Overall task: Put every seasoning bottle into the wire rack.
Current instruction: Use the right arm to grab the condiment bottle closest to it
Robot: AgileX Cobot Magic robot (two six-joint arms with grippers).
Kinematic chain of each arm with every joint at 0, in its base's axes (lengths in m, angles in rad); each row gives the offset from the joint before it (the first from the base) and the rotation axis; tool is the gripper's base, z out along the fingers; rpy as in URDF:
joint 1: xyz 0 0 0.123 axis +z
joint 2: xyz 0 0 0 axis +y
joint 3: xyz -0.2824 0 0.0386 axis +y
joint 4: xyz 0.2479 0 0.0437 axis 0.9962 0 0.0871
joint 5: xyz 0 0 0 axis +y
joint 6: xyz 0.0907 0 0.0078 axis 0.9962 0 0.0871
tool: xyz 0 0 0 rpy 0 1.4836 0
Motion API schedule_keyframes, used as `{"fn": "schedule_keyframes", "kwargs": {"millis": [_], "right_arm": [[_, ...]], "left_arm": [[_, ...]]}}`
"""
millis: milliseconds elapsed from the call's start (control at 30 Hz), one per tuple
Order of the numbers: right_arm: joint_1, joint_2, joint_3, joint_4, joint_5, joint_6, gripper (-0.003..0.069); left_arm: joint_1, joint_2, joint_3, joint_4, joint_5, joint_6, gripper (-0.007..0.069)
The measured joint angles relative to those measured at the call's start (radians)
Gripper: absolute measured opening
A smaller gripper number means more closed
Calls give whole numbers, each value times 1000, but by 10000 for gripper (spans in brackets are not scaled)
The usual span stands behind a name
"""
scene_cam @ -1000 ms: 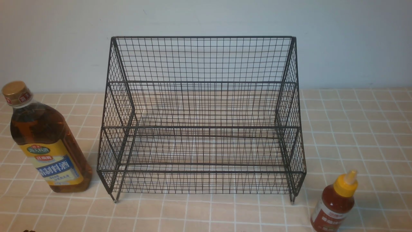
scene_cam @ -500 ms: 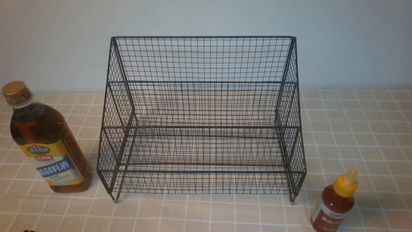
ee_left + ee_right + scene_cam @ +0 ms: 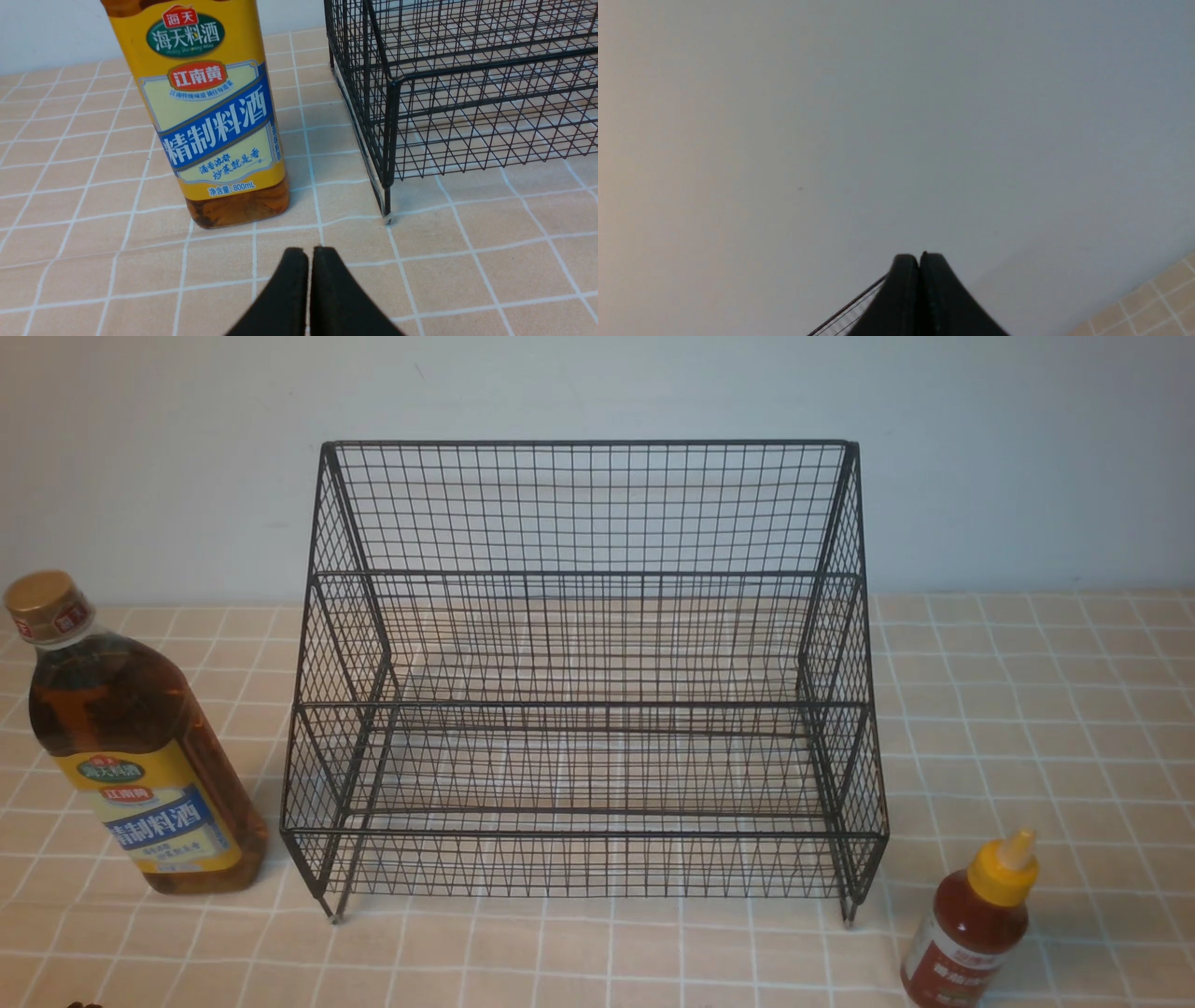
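The black wire rack stands mid-table with all three tiers bare. To its left stands a large seasoning bottle of amber liquid with a gold cap and a yellow-blue label. A small red seasoning bottle with a yellow nozzle cap stands at the rack's front right. Neither arm shows in the front view. In the left wrist view my left gripper is shut and empty, a short way in front of the large bottle and the rack's corner leg. My right gripper is shut and empty, pointing at the wall, with the rack's top edge beside it.
A beige checked cloth covers the table. A pale wall rises right behind the rack. A small dark object peeks in at the front view's lower left edge.
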Motion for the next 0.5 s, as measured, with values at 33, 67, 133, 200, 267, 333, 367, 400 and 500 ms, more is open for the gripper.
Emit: {"fn": "schedule_keyframes", "kwargs": {"millis": [33, 67, 133, 200, 267, 333, 367, 400, 500], "right_arm": [[4, 35, -67, -25, 83, -8, -13], [4, 71, -136, -45, 157, -17, -13], [4, 193, -269, -97, 384, -55, -13], [4, 268, -357, -120, 510, -94, -13], [4, 412, -483, -154, 733, -157, -13], [4, 556, -584, -172, 933, -204, -13], [4, 607, -627, -177, 995, -212, -13], [4, 668, -666, -183, 1059, -221, -11], [4, 814, -747, -187, 1153, -264, 10]], "left_arm": [[0, 0, 0, 0, 0, 0, -7], [0, 0, 0, 0, 0, 0, -7], [0, 0, 0, 0, 0, 0, -7], [0, 0, 0, 0, 0, 0, -7], [0, 0, 0, 0, 0, 0, -7], [0, 0, 0, 0, 0, 0, -7], [0, 0, 0, 0, 0, 0, -7], [0, 0, 0, 0, 0, 0, -7], [0, 0, 0, 0, 0, 0, -7]]}}
